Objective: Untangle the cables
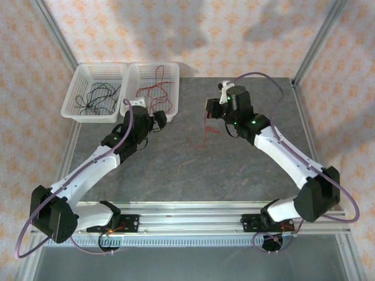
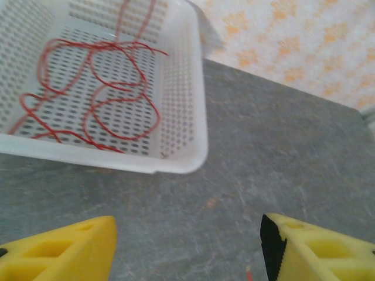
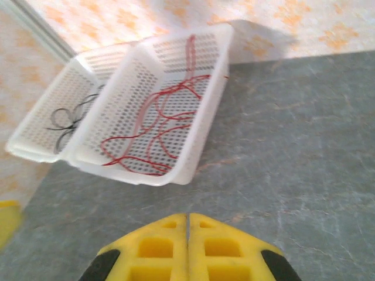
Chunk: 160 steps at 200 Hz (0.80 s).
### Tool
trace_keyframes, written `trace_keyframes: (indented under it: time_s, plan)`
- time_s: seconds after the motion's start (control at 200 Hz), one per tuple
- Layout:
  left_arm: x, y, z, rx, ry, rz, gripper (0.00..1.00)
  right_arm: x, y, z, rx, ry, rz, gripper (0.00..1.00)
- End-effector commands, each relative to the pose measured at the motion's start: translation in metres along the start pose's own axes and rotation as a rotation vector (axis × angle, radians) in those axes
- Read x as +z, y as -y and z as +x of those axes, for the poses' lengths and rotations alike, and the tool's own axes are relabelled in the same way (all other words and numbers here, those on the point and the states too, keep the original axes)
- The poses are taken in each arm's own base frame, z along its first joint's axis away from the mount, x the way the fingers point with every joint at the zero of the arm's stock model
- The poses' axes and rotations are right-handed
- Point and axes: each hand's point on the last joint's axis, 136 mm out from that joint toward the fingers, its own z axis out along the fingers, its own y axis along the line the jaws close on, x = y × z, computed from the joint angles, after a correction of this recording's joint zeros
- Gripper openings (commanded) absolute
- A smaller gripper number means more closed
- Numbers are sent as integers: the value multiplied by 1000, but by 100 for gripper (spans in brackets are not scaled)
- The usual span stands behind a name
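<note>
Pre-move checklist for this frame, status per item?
1. Right gripper shut: ok, yellow pads meet.
2. Thin loose red wire hangs from it: ok in the top view; pinch point hidden.
3. Wire's lower end clear of grey stone-look table: cannot tell.
4. Left gripper open: ok.
5. White perforated plastic basket holds only red wires: ok.
6. Neighbouring white perforated basket holds only black wires: ok.

Red wires (image 2: 99,93), black wires (image 1: 96,98), separate baskets (image 1: 130,73)
</note>
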Motion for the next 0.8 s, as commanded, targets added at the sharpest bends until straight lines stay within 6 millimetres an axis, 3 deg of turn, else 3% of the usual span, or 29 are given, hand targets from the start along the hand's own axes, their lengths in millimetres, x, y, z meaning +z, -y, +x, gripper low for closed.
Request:
trace_keyframes:
  time_s: [0.0, 0.265, 0.496, 0.796]
  plan:
    - [-1, 29, 10, -2, -16, 145, 66, -16, -20, -4, -44, -15, -103, 0]
    - [-18, 81, 52, 148, -55, 373, 67, -40, -50, -49, -68, 65, -184, 0]
    - [-14, 80, 79, 70, -85, 433, 68, -51, -65, -69, -43, 113, -236, 0]
    - [-2, 87, 83, 0, -60, 482, 70, -60, -83, -83, 21, 157, -334, 0]
